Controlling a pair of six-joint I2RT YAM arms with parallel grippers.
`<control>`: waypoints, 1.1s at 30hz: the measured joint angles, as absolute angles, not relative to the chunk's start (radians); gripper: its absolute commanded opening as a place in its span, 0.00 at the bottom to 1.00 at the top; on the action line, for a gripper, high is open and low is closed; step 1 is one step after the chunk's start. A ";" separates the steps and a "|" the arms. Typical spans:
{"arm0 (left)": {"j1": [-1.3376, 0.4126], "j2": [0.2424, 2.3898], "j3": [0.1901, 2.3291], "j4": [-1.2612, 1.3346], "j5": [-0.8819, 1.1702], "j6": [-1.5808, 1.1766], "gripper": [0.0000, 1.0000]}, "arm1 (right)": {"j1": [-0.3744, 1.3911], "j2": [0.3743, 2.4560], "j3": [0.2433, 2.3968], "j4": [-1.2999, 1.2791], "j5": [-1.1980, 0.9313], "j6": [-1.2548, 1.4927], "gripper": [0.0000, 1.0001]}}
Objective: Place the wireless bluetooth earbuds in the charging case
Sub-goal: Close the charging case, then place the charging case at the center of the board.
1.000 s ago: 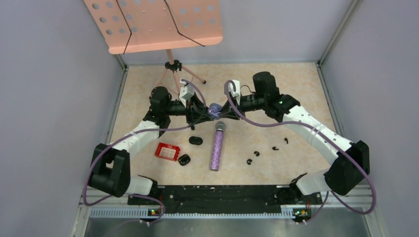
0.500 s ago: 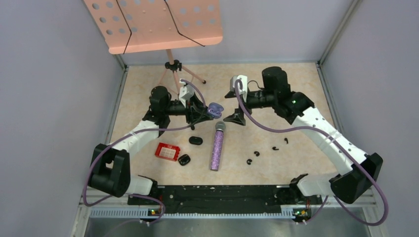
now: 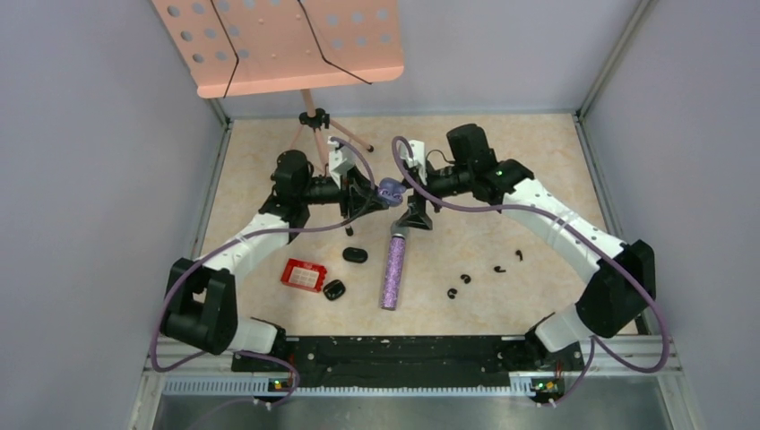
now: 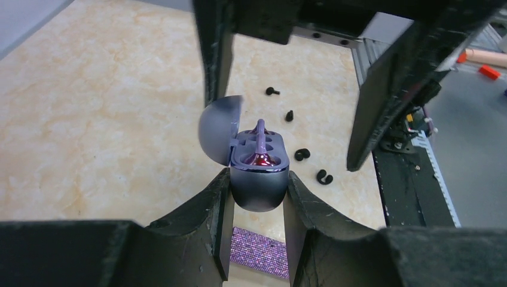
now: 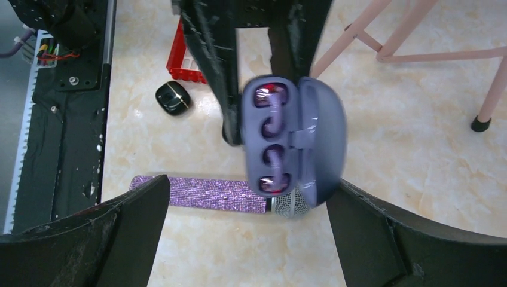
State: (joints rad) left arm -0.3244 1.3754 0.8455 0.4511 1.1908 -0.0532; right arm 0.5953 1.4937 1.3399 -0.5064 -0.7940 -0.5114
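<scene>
My left gripper (image 4: 257, 197) is shut on the body of the purple charging case (image 4: 258, 179), held above the table with its lid (image 4: 220, 128) swung open. In the right wrist view two pale purple earbuds (image 5: 273, 140) lie seated in the case (image 5: 269, 101). My right gripper (image 5: 248, 200) is open wide just in front of the case, its fingers (image 5: 137, 221) apart from it and holding nothing. Several black earbuds (image 3: 465, 279) lie loose on the table to the right, also the black earbuds (image 4: 302, 154) in the left wrist view.
A glittery purple microphone (image 3: 392, 269) lies under the case. Two black cases (image 3: 355, 254) (image 3: 334, 289) and a red box (image 3: 303, 275) sit front left. A pink music stand (image 3: 278, 45) with its tripod (image 3: 314, 121) stands at the back.
My right gripper let go at the case, opened wide, drew back to the right, then came in again beside the case. The left gripper kept hold of the case.
</scene>
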 measured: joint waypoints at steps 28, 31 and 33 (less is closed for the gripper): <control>-0.464 2.048 1.200 0.277 0.570 -0.660 0.17 | 0.293 1.127 0.981 -0.671 -0.409 -0.501 0.95; -0.485 2.058 1.225 0.203 0.514 -0.651 0.55 | 0.293 1.138 0.975 -0.672 -0.403 -0.499 0.95; -0.494 2.055 1.231 0.161 0.484 -0.618 0.87 | 0.293 1.154 0.975 -0.665 -0.400 -0.496 0.95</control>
